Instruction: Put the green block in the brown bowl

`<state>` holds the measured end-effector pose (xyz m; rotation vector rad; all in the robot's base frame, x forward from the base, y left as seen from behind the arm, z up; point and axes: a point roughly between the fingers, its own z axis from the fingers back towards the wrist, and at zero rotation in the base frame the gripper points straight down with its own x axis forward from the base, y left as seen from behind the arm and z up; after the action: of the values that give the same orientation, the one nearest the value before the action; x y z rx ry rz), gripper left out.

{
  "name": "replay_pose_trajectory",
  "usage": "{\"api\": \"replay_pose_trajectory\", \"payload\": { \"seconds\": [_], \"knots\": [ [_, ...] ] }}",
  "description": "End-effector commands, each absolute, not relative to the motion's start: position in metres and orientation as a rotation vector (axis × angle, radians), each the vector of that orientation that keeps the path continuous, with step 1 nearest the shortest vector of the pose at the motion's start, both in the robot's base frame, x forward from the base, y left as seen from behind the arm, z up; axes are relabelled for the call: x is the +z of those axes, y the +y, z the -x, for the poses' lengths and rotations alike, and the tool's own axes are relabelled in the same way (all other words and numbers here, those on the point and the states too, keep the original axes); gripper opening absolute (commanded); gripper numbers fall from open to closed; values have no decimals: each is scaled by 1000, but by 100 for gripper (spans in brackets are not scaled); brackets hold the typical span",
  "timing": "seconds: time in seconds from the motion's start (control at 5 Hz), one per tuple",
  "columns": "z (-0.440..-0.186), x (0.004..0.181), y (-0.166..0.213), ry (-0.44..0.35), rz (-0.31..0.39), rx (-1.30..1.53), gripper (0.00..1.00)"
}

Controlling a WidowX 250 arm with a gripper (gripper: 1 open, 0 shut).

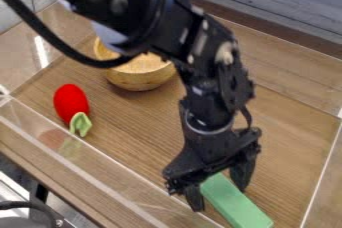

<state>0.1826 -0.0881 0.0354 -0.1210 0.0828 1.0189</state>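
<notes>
The green block (241, 209) is a flat mint-green bar lying near the front right of the wooden table. My gripper (219, 186) hangs open straddling its far-left end, one finger on each side, with the black arm reaching down from the upper left. The brown bowl (138, 70) stands at the back left, partly hidden behind the arm; it looks empty.
A red strawberry-like toy (70, 102) with a small green tip lies at the left. Clear acrylic walls (94, 177) fence the table along the front and sides.
</notes>
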Motion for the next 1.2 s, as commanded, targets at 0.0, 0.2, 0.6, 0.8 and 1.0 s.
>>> {"api": "replay_pose_trajectory", "payload": {
  "seconds": [0.0, 0.2, 0.6, 0.8, 1.0],
  "knots": [
    [-193, 31, -89, 48, 149, 1120, 100],
    [-196, 28, -87, 49, 143, 1135, 100],
    [-201, 26, -83, 59, 131, 1163, 100],
    [-203, 24, -81, 63, 125, 1179, 100],
    [-205, 22, -79, 66, 119, 1194, 100]
  ]
}}
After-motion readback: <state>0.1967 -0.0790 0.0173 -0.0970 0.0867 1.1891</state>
